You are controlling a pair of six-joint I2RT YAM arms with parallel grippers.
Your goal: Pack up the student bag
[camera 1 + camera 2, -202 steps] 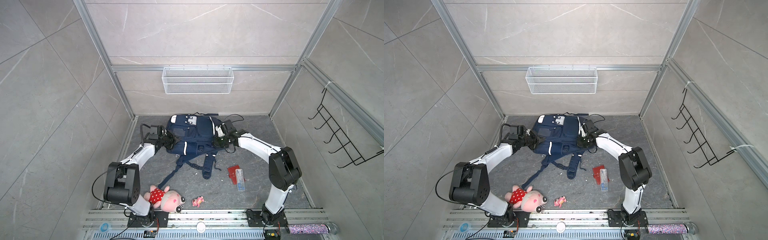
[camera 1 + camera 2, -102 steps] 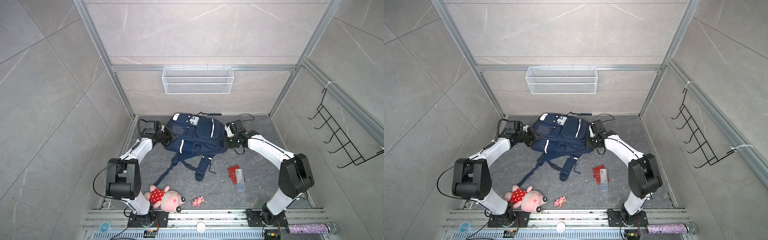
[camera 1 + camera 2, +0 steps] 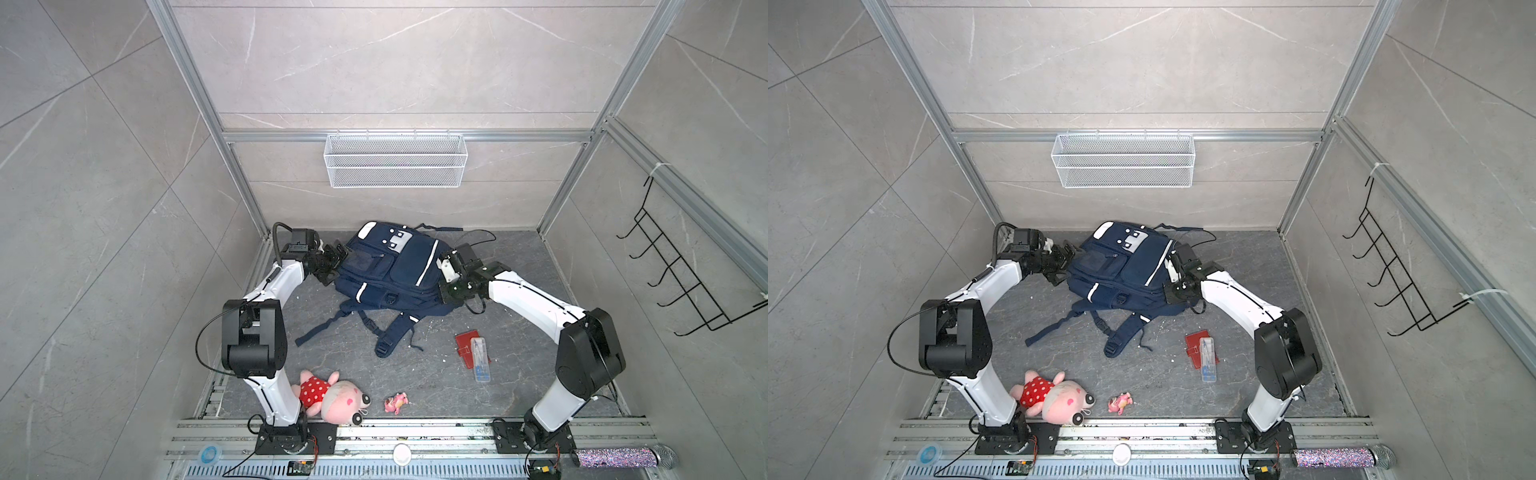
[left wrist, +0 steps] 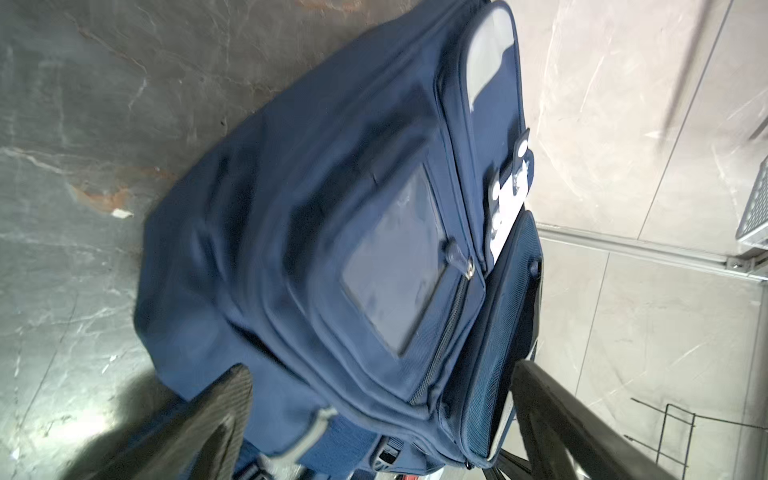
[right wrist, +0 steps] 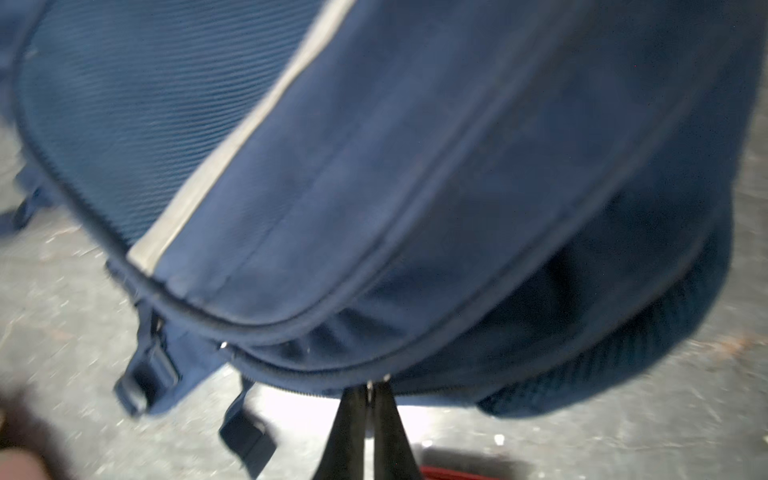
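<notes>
Student bag [image 3: 395, 270]: navy, white stripes, grey-white patch; lies front-up at rear of floor [image 3: 436, 395]. Left gripper [image 3: 336, 266] spread wide at its side, empty. Right gripper [image 5: 370, 386] pinched onto its zip seam.

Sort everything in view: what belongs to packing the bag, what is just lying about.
Likely for the job: navy-blue fabric backpack; red wallet; clear plastic pen box; pink plush pig in red dotted dress; small pink toy.
Just there: white wire-mesh wall basket; black wire hook rack; glittery microphone.

The student bag [image 3: 399, 274] is navy with white stripes; the pink plush pig [image 3: 332, 399] wears white-dotted red.
</notes>
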